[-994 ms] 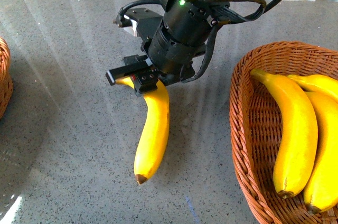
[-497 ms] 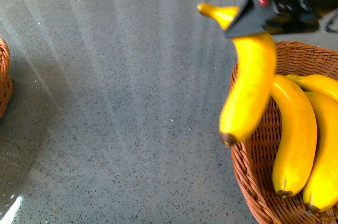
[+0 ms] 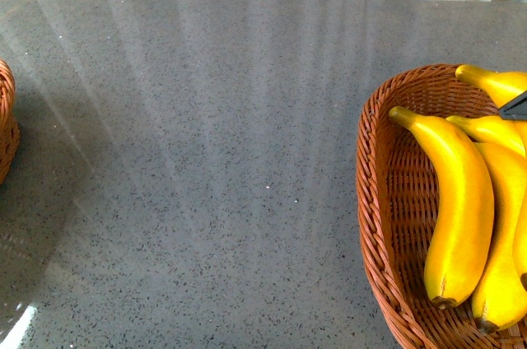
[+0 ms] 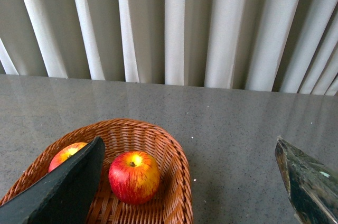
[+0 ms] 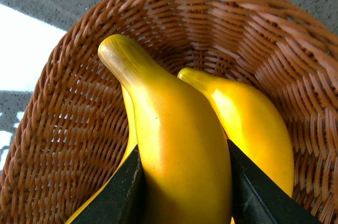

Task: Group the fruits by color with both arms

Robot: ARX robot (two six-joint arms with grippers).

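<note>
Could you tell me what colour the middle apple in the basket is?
Red streaked with yellow apple, clearest in the left wrist view.

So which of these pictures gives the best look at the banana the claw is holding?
The right wrist view: the held banana fills the frame, clamped between the right gripper fingers above the basket. The front view catches only its stem end and part of its lower end at the edge; the left wrist view doesn't show it.
</note>
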